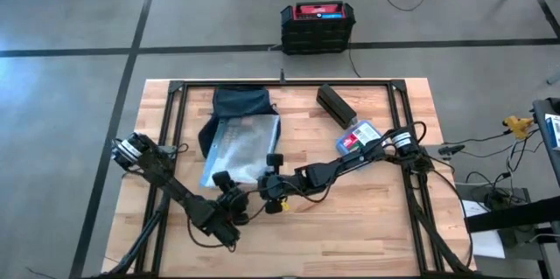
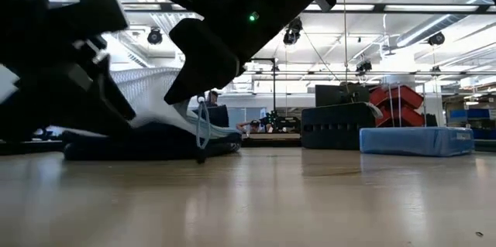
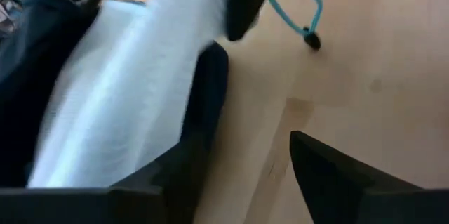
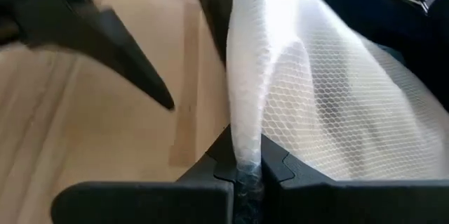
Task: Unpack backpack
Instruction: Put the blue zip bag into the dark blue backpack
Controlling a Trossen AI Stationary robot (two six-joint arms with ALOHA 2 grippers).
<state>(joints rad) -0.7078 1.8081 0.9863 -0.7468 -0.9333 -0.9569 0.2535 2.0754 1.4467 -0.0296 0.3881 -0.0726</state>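
Mesh pouch pinched
My right gripper (image 4: 244, 164) clamps the pale mesh pouch on the dark navy fabric backpack; left gripper (image 3: 245, 175) gapes empty nearby.

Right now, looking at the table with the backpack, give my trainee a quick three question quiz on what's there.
1. True or false: the right gripper has its jaws shut on the light mesh pouch.
2. Which lies nearer the blue box on the table: A) the dark rectangular block, B) the backpack?
3. Fill in: the left gripper is ____ beside the pouch's edge.

Key: 1 true; 2 A; 3 open
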